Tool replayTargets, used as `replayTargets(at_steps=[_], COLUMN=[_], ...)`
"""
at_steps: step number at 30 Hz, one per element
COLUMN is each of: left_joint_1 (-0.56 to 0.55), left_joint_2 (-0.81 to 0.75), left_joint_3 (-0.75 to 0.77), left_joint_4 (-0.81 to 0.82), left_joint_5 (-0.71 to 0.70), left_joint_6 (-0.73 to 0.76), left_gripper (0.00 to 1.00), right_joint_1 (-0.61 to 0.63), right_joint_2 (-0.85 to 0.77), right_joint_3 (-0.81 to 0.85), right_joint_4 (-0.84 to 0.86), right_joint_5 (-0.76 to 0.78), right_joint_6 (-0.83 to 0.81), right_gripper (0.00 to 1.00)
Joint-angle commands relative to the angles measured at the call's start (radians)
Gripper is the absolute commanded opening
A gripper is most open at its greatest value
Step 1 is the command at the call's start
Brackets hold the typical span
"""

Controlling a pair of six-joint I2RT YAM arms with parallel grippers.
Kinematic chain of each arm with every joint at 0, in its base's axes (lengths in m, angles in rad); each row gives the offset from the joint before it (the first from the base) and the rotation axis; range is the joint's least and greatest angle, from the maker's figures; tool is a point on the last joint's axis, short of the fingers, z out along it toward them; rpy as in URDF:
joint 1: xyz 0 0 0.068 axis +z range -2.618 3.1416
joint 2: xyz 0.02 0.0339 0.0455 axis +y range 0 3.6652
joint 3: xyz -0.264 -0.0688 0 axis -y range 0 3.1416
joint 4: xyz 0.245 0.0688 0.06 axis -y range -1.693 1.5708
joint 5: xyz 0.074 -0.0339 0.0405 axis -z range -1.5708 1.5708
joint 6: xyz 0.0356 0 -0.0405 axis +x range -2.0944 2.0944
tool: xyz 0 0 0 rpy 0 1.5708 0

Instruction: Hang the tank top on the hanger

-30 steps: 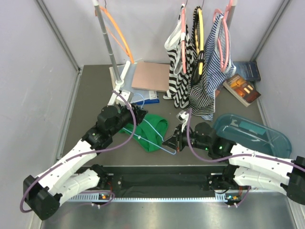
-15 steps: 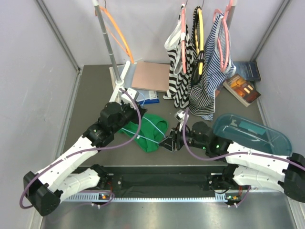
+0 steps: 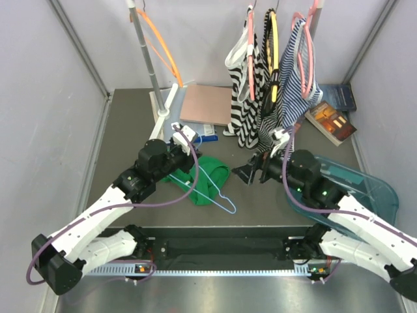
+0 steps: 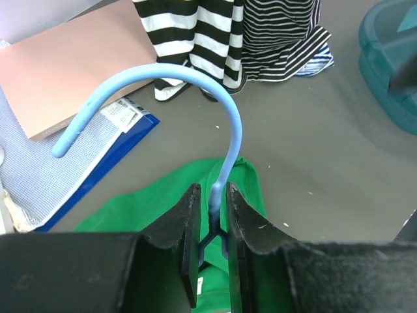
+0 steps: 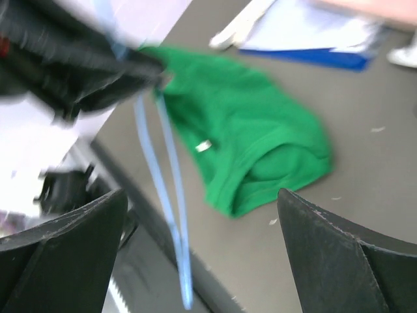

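Note:
The bright-green tank top (image 3: 210, 177) lies crumpled on the grey table between the two arms; its white label shows in the right wrist view (image 5: 260, 140). The thin light-blue hanger (image 3: 228, 205) is held slanted in the air above it, its far corner reaching toward the near edge. My left gripper (image 3: 186, 156) is shut on the hanger's neck just below the hook (image 4: 231, 124), right over the tank top (image 4: 251, 189). My right gripper (image 3: 251, 175) hangs to the right of the tank top, wide open and empty (image 5: 202, 192), with the hanger (image 5: 166, 195) blurred below it.
Striped tops (image 3: 273, 111) hang on pink hangers at the back, close behind the right gripper. An orange hanger (image 3: 163, 45) hangs on a pole at back left. A teal tub (image 3: 352, 182) sits at right, books (image 3: 332, 120) behind it, a pinkish board (image 3: 205, 104) at the back.
My right gripper let go of the hanger's lower corner, opened wide and drew back to the right and away. The left gripper kept its hold on the hanger's neck.

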Motion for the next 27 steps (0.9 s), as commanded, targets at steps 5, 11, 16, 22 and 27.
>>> replayTargets(at_steps=[5,11,16,22,27], left_joint_1=[-0.005,-0.005,-0.006,-0.010,-0.011], left_joint_2=[-0.089,-0.093,-0.093,-0.102,-0.117], left_joint_3=[-0.052,-0.060,-0.064,-0.069,-0.074], left_joint_4=[0.057,0.060,0.058,0.054,0.057], left_joint_5=[-0.005,0.000,-0.006,-0.017,-0.040], left_joint_6=[0.057,0.056,0.057,0.060,0.068], left_gripper=[0.00,0.00,0.00,0.00,0.00], right_joint_1=[-0.087,0.002,0.099,0.149,0.177], right_joint_2=[0.144,0.363,0.576,0.747,0.851], right_joint_3=[-0.076,-0.098,-0.047,0.012,0.083], right_joint_4=[0.040,0.250,0.377,0.529,0.551], right_joint_5=[-0.071,-0.109,-0.124,-0.171,-0.169], right_joint_6=[0.052,0.094,0.124,0.177,0.177], right_gripper=[0.88,0.74,0.69,0.67,0.67])
